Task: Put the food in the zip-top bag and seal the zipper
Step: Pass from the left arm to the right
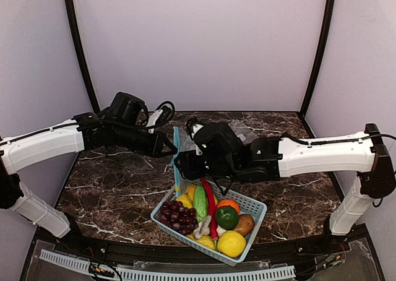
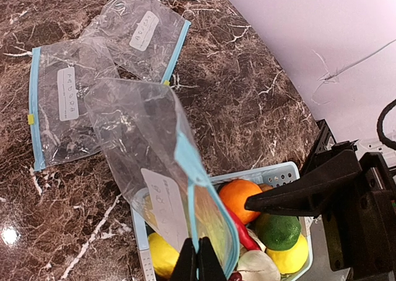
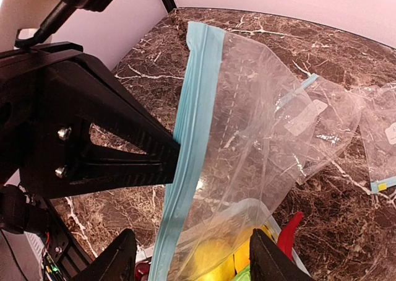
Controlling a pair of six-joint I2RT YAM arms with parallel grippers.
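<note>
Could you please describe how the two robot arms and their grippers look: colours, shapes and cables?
The left arm and the right arm each have a long white link with black joints. A thin black cable runs along each white link, and black cable loops sit by the left wrist. The left gripper and the right gripper have plain black, tapering fingers.

The left arm [image 1: 43, 146] and right arm [image 1: 322, 154] stretch inward, low and nearly level, their wrists almost meeting, the left pincer [image 2: 198, 262] pinched tight on the bag [image 3: 247, 126] edge, the right pincer [image 3: 195, 262] with fingers spread apart.
</note>
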